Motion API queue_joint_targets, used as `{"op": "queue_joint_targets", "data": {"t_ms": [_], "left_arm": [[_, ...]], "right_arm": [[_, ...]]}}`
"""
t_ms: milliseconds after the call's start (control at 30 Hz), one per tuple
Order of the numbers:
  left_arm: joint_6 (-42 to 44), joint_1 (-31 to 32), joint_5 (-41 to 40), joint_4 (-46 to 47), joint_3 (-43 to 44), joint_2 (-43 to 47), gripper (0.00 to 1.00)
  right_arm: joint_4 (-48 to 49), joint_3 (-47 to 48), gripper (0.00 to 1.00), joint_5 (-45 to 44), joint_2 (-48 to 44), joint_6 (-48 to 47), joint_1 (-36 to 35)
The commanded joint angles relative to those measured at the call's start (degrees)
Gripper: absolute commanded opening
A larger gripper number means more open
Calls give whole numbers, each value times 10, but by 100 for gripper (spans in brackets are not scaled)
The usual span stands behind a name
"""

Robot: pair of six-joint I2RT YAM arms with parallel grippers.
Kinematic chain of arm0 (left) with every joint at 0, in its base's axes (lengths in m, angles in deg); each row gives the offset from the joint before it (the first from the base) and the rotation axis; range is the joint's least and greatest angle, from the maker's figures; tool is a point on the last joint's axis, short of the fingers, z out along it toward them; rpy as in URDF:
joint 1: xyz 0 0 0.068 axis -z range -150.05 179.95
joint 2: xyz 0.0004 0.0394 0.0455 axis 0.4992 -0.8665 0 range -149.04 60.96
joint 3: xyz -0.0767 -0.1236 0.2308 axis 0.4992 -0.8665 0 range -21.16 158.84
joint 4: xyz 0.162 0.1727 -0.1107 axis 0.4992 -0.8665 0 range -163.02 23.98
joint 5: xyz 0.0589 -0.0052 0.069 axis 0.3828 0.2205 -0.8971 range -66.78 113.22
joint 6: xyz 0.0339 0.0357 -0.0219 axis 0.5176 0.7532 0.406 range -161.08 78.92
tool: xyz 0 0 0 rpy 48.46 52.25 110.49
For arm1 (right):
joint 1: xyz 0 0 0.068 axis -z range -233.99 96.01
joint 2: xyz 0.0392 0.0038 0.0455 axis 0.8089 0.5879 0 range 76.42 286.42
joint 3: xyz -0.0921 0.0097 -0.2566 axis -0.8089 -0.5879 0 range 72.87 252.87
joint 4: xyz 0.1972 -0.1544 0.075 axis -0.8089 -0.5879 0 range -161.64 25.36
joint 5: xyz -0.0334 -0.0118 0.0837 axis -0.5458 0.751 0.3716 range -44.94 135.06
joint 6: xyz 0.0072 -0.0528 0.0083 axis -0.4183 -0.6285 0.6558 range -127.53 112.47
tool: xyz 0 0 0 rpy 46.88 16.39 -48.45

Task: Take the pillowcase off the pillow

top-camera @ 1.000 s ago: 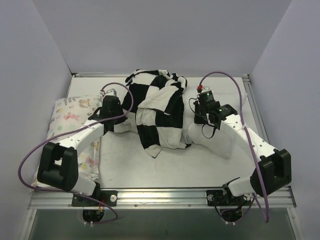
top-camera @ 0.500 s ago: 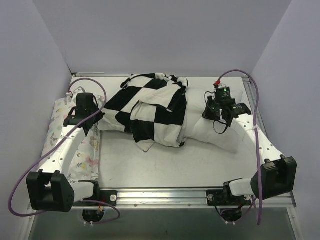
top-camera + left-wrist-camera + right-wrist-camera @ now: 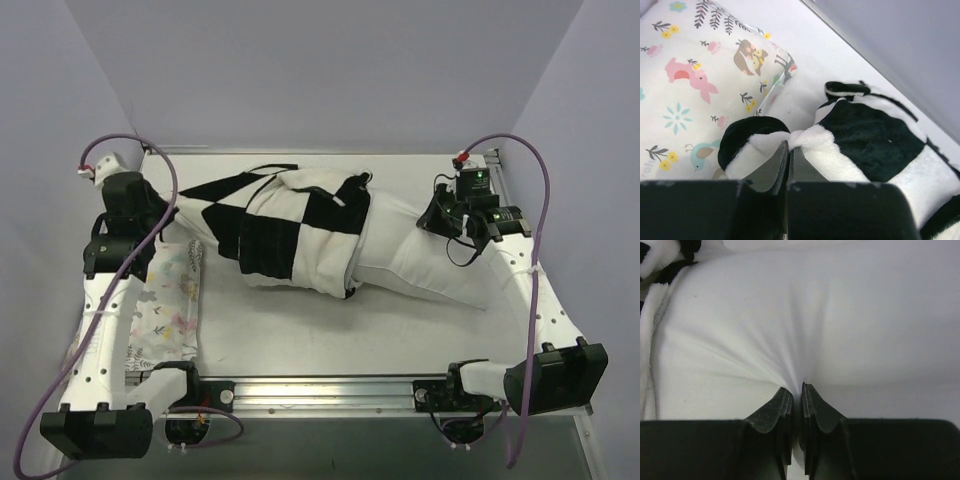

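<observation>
The black and white checkered pillowcase (image 3: 285,225) lies stretched across the middle of the table, still covering the left part of the plain white pillow (image 3: 420,255). My left gripper (image 3: 150,232) is shut on a bunched edge of the pillowcase (image 3: 790,137) at the far left. My right gripper (image 3: 440,225) is shut on a pinch of the pillow's white fabric (image 3: 805,340) at the right end. The pillow's right half is bare.
A pale pillow printed with small pastel animals (image 3: 170,305) lies along the left side under my left arm; it also shows in the left wrist view (image 3: 695,85). The metal table frame (image 3: 330,385) runs along the near edge. Grey walls close in on three sides.
My left gripper has pulled the pillowcase edge far to the left, and my right gripper has drawn the pillow to the right. The cover is stretched flatter and more white pillow is exposed.
</observation>
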Motion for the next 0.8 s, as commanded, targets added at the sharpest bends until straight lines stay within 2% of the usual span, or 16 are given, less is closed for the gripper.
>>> {"op": "queue_joint_targets", "data": {"t_ms": [0,133,233,333,433,533,567,600,667,700,733,767], "left_arm": [[10,-109,-124,13,41,29,0],[-12,-213,17,15,37,14,0],[-21,-230,60,24,27,0,0],[-19,-228,112,43,1,-7,0],[-11,-218,157,60,-25,-9,0],[8,-163,171,73,-50,-1,0],[13,-149,168,73,-57,8,5],[20,-117,150,69,-59,14,19],[28,-90,129,64,-58,36,46],[40,-63,112,61,-54,43,64],[46,-50,87,60,-50,55,70],[52,-39,82,61,-44,59,74]], "right_arm": [[-49,21,0,-106,-25,-13,61],[-49,17,0,-94,-34,-13,87],[-49,20,0,-74,-38,-9,87],[-48,20,0,-57,-32,-11,82],[-44,9,0,-74,-33,-22,45],[-44,-6,0,-103,-32,-31,-1],[-43,-15,0,-109,-36,-31,-12],[-43,-19,0,-122,-41,-30,-28],[-40,-37,24,-123,-65,-29,-46],[-37,-40,38,-126,-77,-26,-54],[-37,-43,59,-131,-95,-25,-75],[-35,-45,66,-132,-103,-24,-84]]}}
